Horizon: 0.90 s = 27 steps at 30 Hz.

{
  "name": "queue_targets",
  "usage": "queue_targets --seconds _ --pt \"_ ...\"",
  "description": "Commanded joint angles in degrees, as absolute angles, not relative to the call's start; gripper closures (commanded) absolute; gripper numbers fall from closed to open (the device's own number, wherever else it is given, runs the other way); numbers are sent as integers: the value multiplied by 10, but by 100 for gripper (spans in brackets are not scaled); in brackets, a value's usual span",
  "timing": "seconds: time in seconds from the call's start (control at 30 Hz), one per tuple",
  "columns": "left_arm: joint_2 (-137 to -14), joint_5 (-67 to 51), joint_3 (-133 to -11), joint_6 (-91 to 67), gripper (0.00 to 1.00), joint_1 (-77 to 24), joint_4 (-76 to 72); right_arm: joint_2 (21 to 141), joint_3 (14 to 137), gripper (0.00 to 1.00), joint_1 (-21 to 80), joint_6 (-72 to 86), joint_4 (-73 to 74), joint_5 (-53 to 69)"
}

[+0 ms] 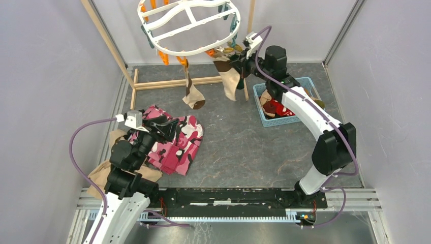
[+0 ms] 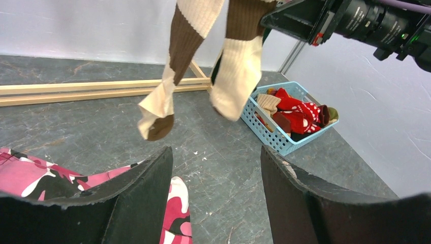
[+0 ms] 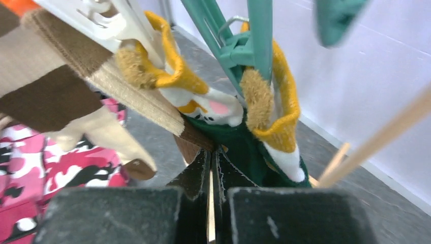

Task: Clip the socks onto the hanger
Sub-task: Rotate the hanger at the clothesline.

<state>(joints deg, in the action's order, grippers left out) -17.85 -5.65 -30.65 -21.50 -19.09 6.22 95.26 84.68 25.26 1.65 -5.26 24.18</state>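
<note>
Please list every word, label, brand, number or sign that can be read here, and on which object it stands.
No readable text in any view.
The hanger, the hanging socks, the blue basket and the pink camouflage garment show no writing.

Dark grey counter [image 1: 244, 147], pretty scuffed. Pink camo garment [image 1: 178, 145] sits left of centre, tan cloth [image 1: 101, 173] touching it at lower left, blue basket [image 1: 281, 122] at right, wooden stand base [image 1: 162, 83] up top.

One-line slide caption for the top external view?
Right gripper, shut, at the socks hanging from the white hanger; left gripper hovers open over the pink camouflage garment.
</note>
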Motion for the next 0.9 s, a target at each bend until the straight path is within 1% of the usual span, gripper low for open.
queue_targets --seconds 0.0,0.2,0.37,0.57,0.63,0.7,0.8,0.87 --pt "-193 -85 -314 -191 30 -192 25 955 876 100 220 4 -67 217" --pt "-220 -89 -335 -155 30 -192 3 1003 943 100 206 5 -55 204" --pt "-271 -72 -372 -117 30 -192 3 1035 982 100 195 11 -59 190" --pt "-368 24 -443 -19 24 -192 -14 1058 998 100 187 24 -60 195" --pt "-410 33 -469 -10 23 -188 -32 1060 995 100 186 28 -64 199" --pt "-452 -11 -487 -19 22 -166 -67 1061 993 100 186 32 -65 204" --pt "-513 -140 -497 -86 22 -77 -151 1063 990 100 186 34 -68 211" --pt "-547 -204 -493 -149 22 -26 -229 1062 988 100 186 35 -69 217"
